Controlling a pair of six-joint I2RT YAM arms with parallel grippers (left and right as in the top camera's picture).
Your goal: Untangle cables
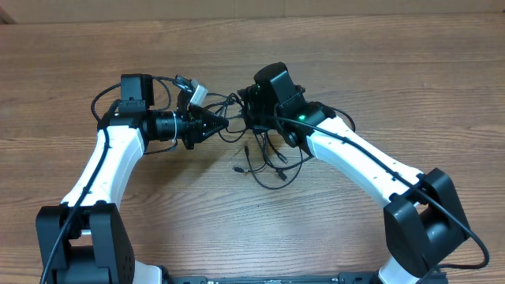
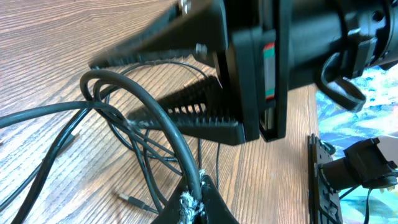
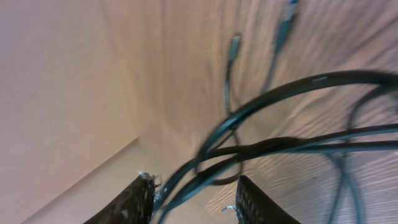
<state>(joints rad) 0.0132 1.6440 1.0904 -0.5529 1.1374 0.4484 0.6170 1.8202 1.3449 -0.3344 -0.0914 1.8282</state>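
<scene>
Loops of the cables [image 2: 158,118] sprawl at the middle of the table [image 1: 355,47]; likely light, limp and slick, best taken near a free plug end. The left tool [image 2: 194,200] is clamped on one strand; the right tool [image 3: 196,193] stands partly apart, strands passing between.

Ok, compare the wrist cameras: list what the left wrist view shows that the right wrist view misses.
Left wrist only: the left hand shut on one of the cables, and the right hand from outside, its ribbed fingers apart. Right wrist only: cords passing between the right hand's own fingertips, and a blurred pale surface on the left. Both: the black tangle, small plug ends and the wooden table.
</scene>
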